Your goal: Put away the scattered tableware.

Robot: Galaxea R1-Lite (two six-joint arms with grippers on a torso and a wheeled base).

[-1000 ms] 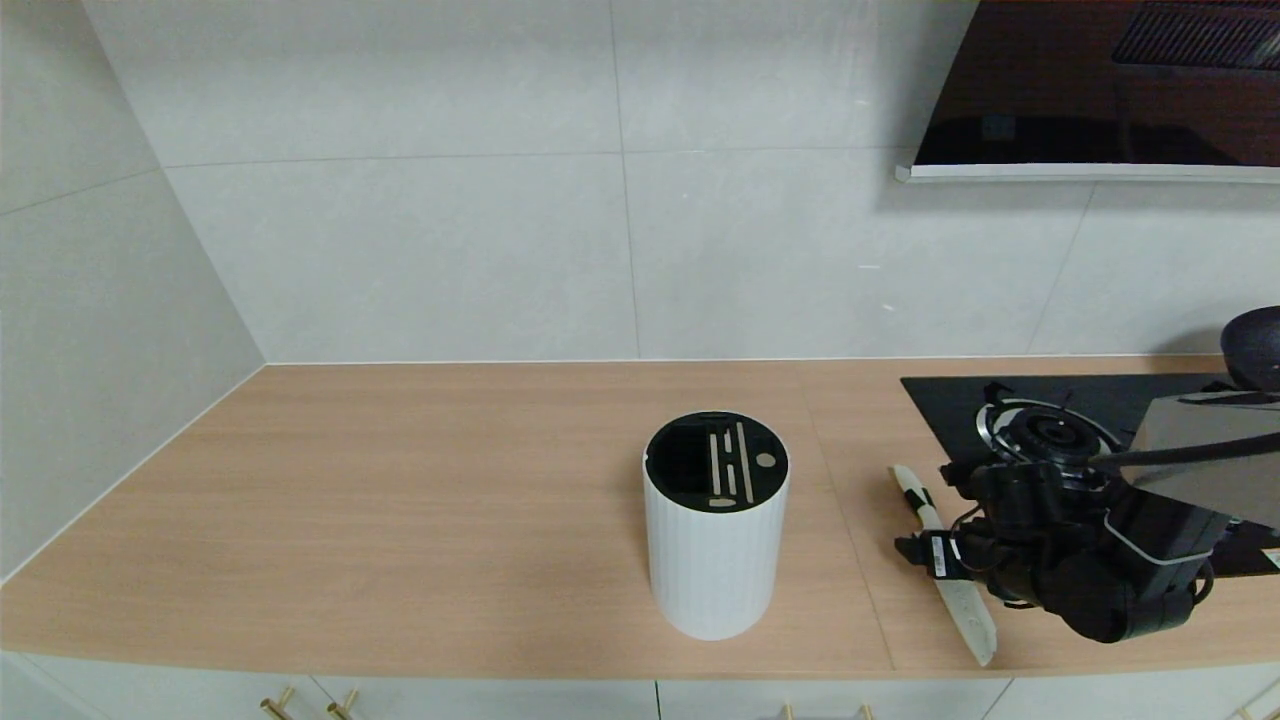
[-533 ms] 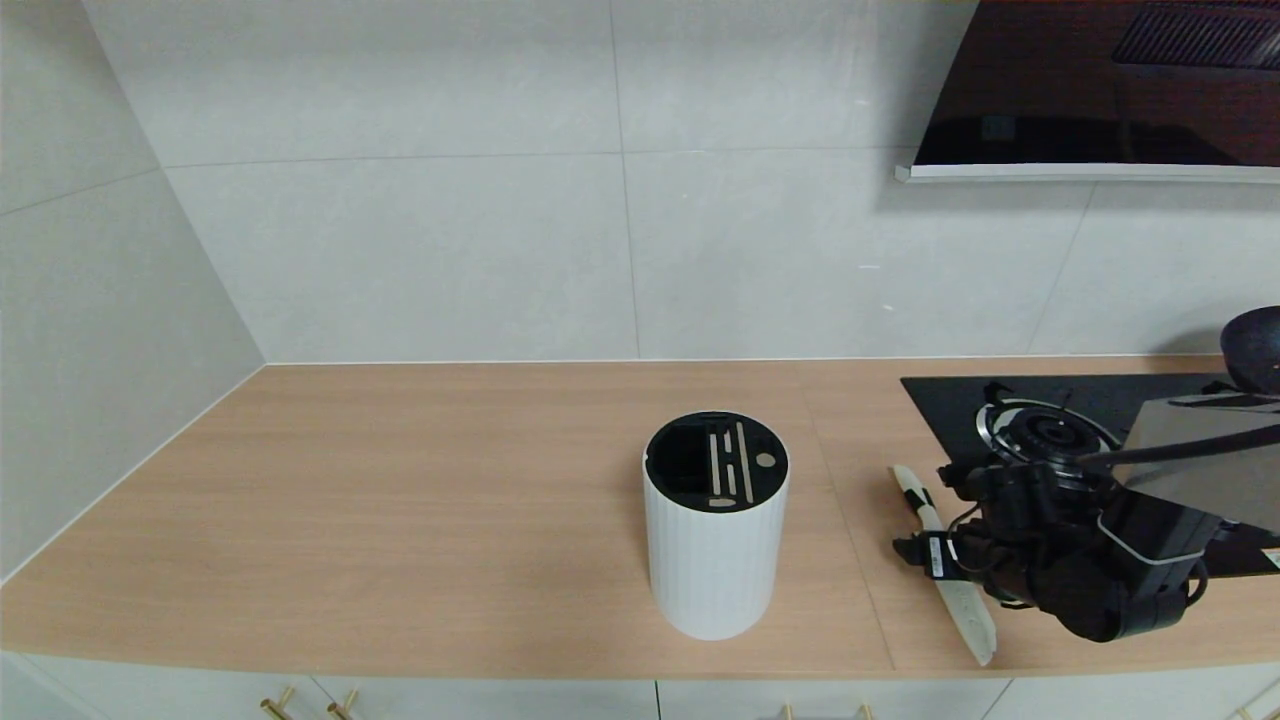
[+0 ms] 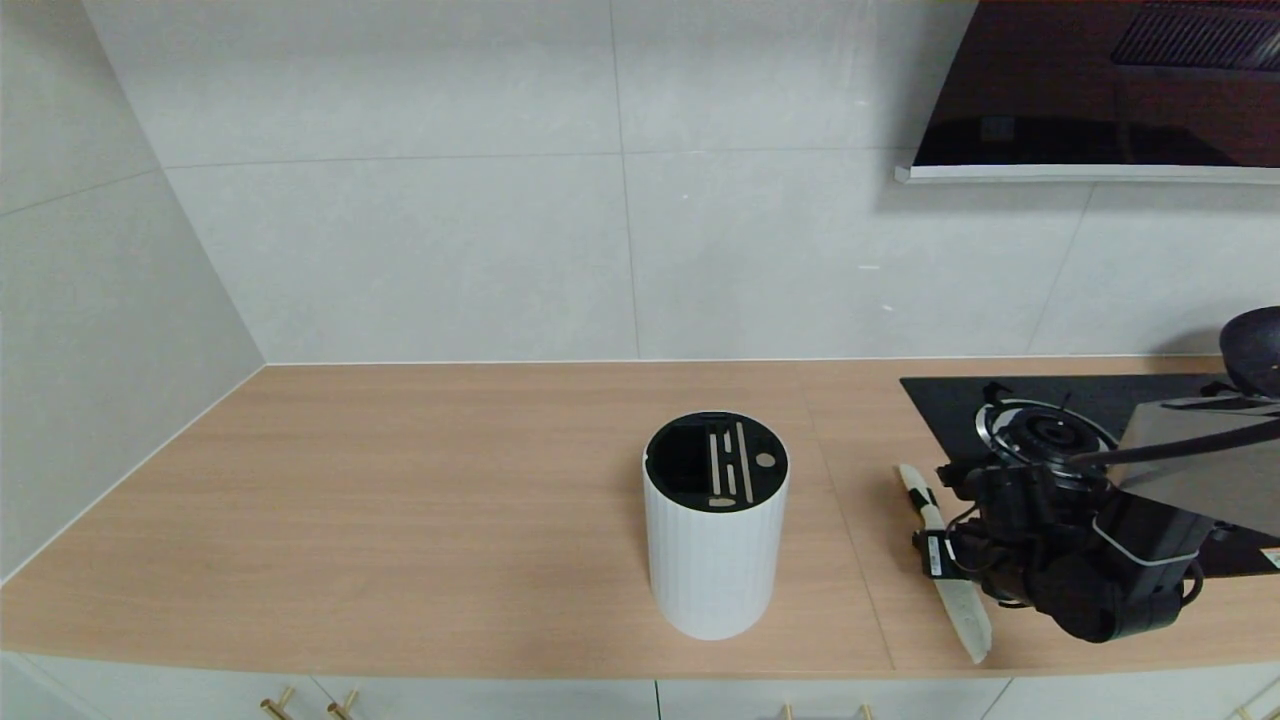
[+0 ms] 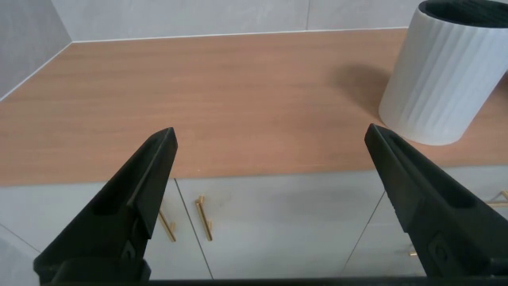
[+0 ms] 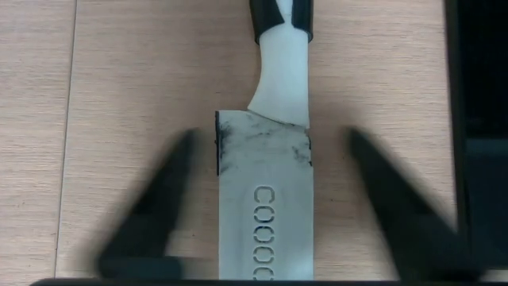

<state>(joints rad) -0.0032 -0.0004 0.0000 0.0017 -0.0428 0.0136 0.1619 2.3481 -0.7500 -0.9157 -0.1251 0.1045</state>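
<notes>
A pale knife with a black band on its handle lies flat on the wooden counter, just left of the stove. My right gripper hangs low over its blade, closing. In the right wrist view the blade lies between the two fingers, with a gap on each side. A white ribbed knife holder with a black slotted top stands upright mid-counter, left of the knife. My left gripper is open with nothing in it, out past the counter's front edge, with the holder off to one side.
A black gas stove with a burner sits at the right, right behind the knife. A dark pot stands at the far right and a range hood hangs above. Cabinet fronts with brass handles run below the counter edge.
My right gripper has begun to close over the knife. The knife has turned a little on the counter. The holder has not moved.
</notes>
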